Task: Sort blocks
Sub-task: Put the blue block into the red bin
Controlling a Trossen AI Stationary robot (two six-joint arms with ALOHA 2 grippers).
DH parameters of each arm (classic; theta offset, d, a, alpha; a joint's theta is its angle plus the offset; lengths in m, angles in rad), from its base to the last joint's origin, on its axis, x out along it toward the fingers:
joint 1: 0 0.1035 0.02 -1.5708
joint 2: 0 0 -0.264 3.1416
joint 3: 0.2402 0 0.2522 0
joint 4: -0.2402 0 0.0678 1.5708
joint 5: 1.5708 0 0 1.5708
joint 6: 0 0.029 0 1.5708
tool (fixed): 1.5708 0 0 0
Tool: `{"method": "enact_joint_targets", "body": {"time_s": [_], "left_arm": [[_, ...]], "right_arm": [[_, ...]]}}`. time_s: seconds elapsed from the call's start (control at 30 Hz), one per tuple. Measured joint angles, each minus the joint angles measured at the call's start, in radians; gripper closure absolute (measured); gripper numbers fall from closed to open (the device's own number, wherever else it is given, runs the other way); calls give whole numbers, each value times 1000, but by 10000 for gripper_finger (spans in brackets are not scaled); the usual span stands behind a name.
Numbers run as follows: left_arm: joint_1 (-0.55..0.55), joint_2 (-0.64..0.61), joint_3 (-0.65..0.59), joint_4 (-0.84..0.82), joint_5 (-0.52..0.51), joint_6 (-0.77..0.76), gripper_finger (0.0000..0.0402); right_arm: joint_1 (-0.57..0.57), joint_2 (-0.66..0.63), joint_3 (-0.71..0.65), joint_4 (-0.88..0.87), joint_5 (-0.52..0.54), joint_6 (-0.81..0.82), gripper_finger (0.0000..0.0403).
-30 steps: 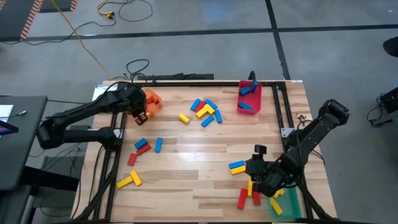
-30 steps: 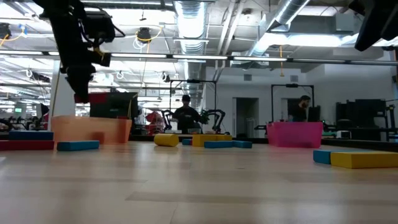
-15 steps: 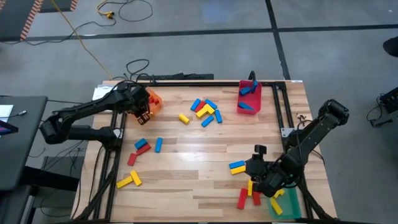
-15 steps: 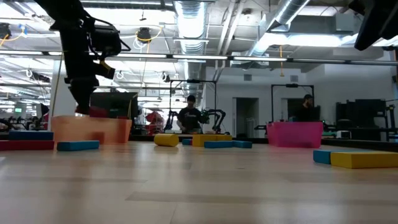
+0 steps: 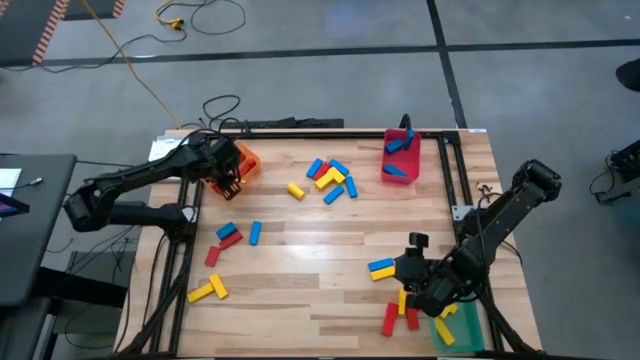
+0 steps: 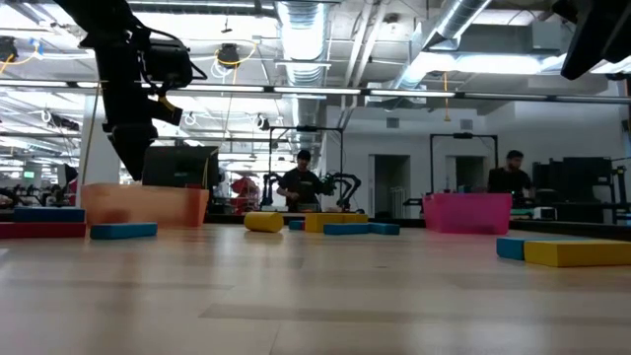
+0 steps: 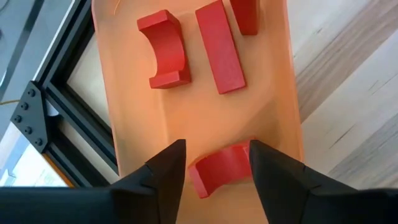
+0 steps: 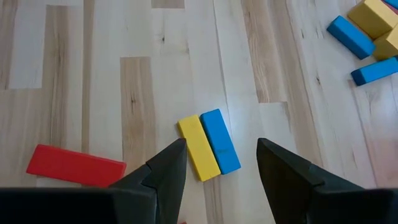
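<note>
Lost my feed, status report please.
Left end effector open over orange bin, red block dropped in. Right end effector open above yellow-blue pair. Nothing blocking.

left claw (image 7: 214, 163) fingers parted, arm stretched toward far left; right claw (image 8: 221, 163) parted, arm bent near right.

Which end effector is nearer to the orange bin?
The left. The left end effector is over the orange bin at the table's far left; the right end effector hovers near the table's opposite corner, by the yellow-and-blue block pair.
</note>
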Motion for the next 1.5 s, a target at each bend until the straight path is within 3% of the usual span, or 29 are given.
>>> {"method": "enact_joint_targets", "body": {"time_s": [0.4,0.8,1.03,1.33,1.5], "left_arm": [[-14,-4,46,-12,1,-15,221],[-136,-131,145,-15,36,-63,221],[-275,-218,150,-6,182,-118,221],[-533,-239,121,4,181,-244,221],[-683,-234,63,104,171,-309,221]], "right_arm": [[0,0,0,1,0,-1,194],[0,0,0,1,2,-3,194],[-2,0,0,-2,44,-18,194],[-62,0,0,1,57,-56,194],[-104,0,0,0,8,-96,194]]}}
